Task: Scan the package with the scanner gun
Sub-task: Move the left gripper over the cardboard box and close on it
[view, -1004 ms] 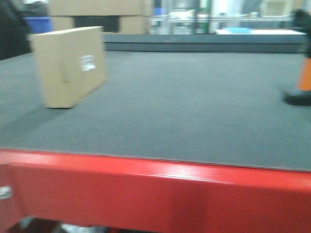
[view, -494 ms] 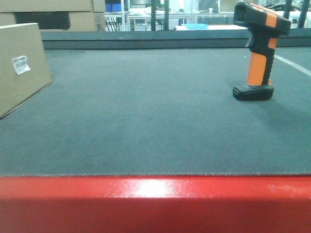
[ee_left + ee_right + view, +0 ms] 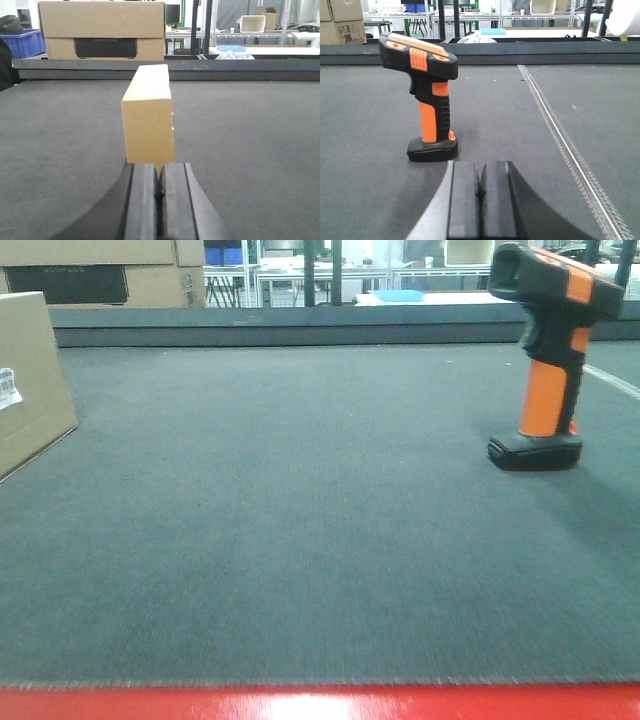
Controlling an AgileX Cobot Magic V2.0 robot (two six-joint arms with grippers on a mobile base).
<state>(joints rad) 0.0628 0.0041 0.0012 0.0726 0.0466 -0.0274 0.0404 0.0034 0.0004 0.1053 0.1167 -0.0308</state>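
As front view swings right, box (image 3: 28,380) slides to left edge; scanner (image 3: 548,350) stands fully in frame. Left fingers (image 3: 142,200), right fingers (image 3: 464,200) pressed together, empty: grasp not begun.

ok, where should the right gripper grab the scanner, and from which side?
Probably the orange handle, below the head and above the base. The scanner stands upright on its flat base, side-on to the right gripper, so come in level from the near side, jaws closing across the handle. The gripper is shut now; open first.
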